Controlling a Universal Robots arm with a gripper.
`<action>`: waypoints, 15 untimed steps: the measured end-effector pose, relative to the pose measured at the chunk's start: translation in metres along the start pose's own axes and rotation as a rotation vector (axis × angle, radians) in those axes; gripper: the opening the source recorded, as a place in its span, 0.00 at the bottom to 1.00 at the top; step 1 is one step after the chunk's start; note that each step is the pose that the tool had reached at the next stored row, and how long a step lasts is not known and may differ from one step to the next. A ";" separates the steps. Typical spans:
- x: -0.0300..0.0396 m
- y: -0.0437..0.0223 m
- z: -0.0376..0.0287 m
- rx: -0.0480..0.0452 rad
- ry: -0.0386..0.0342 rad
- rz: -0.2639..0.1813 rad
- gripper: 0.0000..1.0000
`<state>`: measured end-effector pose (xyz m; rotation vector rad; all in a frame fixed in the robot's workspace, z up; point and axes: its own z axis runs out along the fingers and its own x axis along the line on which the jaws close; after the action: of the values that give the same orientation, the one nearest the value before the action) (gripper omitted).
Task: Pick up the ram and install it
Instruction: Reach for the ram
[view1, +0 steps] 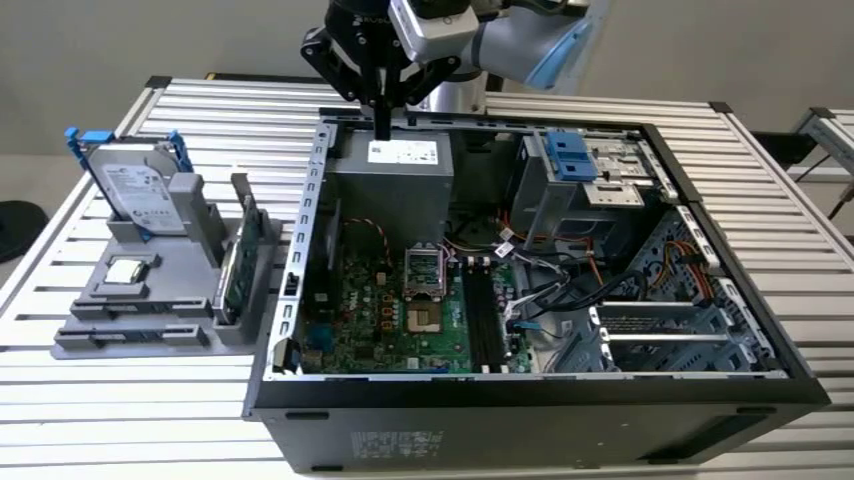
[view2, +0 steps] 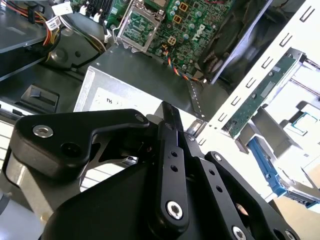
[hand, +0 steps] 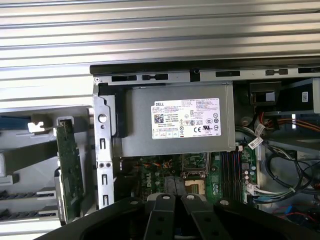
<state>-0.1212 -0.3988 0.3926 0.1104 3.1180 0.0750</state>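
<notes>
Jaws pressed together, nothing between them. Gripper (view1: 383, 127) points down, above the grey power supply (view1: 394, 175) at the far edge of the open computer case (view1: 284, 330). Motherboard (view1: 380, 325) lies flat in the case, near the power supply, with black memory slots (view1: 483, 325) beside the processor socket. The ram (view1: 227, 283) is well apart from the gripper. It stands on edge in the grey parts rack (view1: 134, 338) at the exterior view's left, just outside the case wall. Hard drive (view1: 134, 190) upright in the same rack. All on a slatted metal table (view1: 200, 110).
</notes>
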 end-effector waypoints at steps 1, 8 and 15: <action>0.0000 0.0000 0.0000 0.0000 0.0000 0.000 0.00; 0.0000 0.0000 0.0000 -0.0001 0.0000 0.000 0.00; 0.0025 -0.0002 -0.0001 0.0001 0.0000 0.000 0.00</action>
<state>-0.1237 -0.3988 0.3927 0.1104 3.1180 0.0749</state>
